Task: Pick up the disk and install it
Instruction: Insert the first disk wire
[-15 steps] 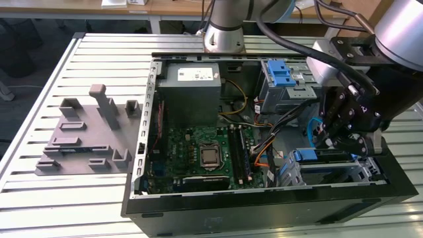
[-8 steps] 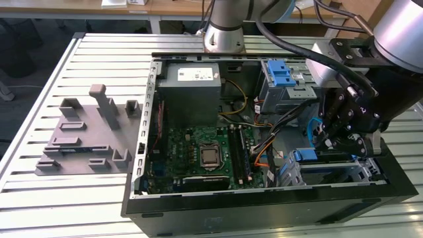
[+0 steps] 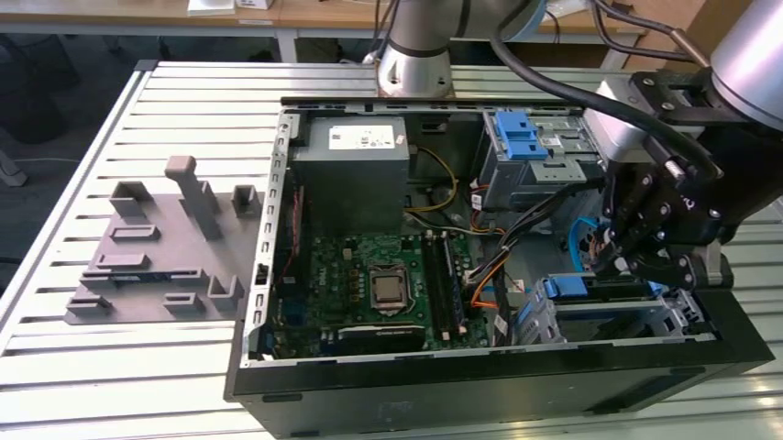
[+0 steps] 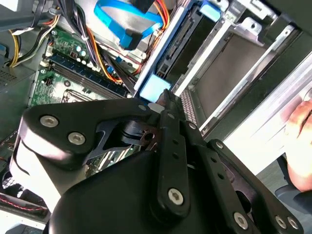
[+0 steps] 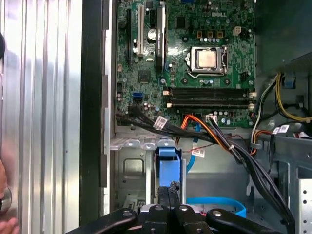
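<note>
The disk (image 5: 168,158) sits on edge in the lower drive cage (image 5: 129,170), right next to the short edge of the motherboard (image 5: 195,63) farthest from the power supply box (image 3: 348,174). Its blue bracket faces up out of the slot. The gripper (image 5: 168,187) is straight over it with its fingers drawn together and the tips on the end of the blue bracket. Can't tell if they're actually pinching any of it or just touching.

It's pretty crowded in there. A fat bundle of black, orange and yellow cables (image 5: 219,141) runs along the motherboard's edge, between the board and the cage. A flat blue cable (image 5: 214,202) loops just beyond the disk on the side facing the other cage. A second cage with a blue latch (image 3: 526,147) sits off the board's far corner, beside the power supply box.

The exterior view gives you the whole open case on the slatted table (image 3: 73,367), plus a grey printed fixture (image 3: 159,247) well away from the motherboard, outside the case wall. The second wrist view looks in low past the gripper's black linkage. It catches the cage's bare metal wall and a person's hand (image 4: 300,141) out past the case rim. The first wrist view looks straight down, so the CPU socket (image 5: 207,58) shows in the middle of the board.
</note>
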Motion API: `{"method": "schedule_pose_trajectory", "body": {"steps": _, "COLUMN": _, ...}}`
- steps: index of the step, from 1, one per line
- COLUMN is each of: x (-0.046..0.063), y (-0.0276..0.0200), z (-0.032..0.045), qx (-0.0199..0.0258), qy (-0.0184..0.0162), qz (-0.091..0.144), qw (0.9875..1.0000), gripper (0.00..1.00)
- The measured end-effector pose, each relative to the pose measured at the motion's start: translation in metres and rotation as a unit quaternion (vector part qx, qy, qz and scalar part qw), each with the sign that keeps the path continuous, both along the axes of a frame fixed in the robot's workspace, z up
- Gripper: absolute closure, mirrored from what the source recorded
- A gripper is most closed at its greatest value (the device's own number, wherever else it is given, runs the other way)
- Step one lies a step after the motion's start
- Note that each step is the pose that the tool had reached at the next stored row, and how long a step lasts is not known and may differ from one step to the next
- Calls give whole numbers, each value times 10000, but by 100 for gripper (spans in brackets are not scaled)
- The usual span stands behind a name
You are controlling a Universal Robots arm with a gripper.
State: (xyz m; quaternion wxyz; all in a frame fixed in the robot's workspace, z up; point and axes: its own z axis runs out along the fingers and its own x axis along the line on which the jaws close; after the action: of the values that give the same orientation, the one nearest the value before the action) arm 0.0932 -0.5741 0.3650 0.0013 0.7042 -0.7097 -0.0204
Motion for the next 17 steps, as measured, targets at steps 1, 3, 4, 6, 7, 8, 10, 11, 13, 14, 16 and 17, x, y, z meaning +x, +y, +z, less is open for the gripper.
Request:
{"method": "schedule_pose_trajectory", "body": {"steps": 1, "x": 23, "y": 0, "z": -1, "qx": 0, "qy": 0, "qz": 0, "qw": 10000, "gripper": 89}}
{"method": "schedule_pose_trajectory", "body": {"steps": 3, "x": 63, "y": 0, "z": -2, "qx": 0, "qy": 0, "qz": 1, "qw": 10000, "gripper": 89}}
{"method": "schedule_pose_trajectory", "body": {"steps": 4, "x": 76, "y": 0, "z": -2, "qx": 0, "qy": 0, "qz": 1, "qw": 10000, "gripper": 89}}
{"method": "schedule_pose_trajectory", "body": {"steps": 6, "x": 89, "y": 1, "z": -2, "qx": 0, "qy": 0, "qz": 1, "qw": 10000, "gripper": 89}}
{"method": "schedule_pose_trajectory", "body": {"steps": 7, "x": 89, "y": 4, "z": -2, "qx": 1, "qy": 0, "qz": 0, "qw": 10000, "gripper": 89}}
{"method": "schedule_pose_trajectory", "body": {"steps": 8, "x": 89, "y": 9, "z": 4, "qx": 0, "qy": 0, "qz": 0, "qw": 10000, "gripper": 89}}
{"method": "schedule_pose_trajectory", "body": {"steps": 10, "x": 90, "y": 17, "z": 24, "qx": -1, "qy": 0, "qz": 0, "qw": 10000, "gripper": 89}}
{"method": "schedule_pose_trajectory", "body": {"steps": 11, "x": 90, "y": 21, "z": 35, "qx": 0, "qy": 0, "qz": 0, "qw": 10000, "gripper": 89}}
{"method": "schedule_pose_trajectory", "body": {"steps": 13, "x": 91, "y": 29, "z": 65, "qx": 0, "qy": 0, "qz": 1, "qw": 10000, "gripper": 89}}
{"method": "schedule_pose_trajectory", "body": {"steps": 14, "x": 95, "y": 35, "z": 73, "qx": 0, "qy": -1, "qz": 1, "qw": 10000, "gripper": 89}}
{"method": "schedule_pose_trajectory", "body": {"steps": 16, "x": 132, "y": 49, "z": 73, "qx": 1, "qy": 0, "qz": 1, "qw": 10000, "gripper": 89}}
{"method": "schedule_pose_trajectory", "body": {"steps": 17, "x": 165, "y": 54, "z": 74, "qx": 0, "qy": 3, "qz": 0, "qw": 10000, "gripper": 89}}
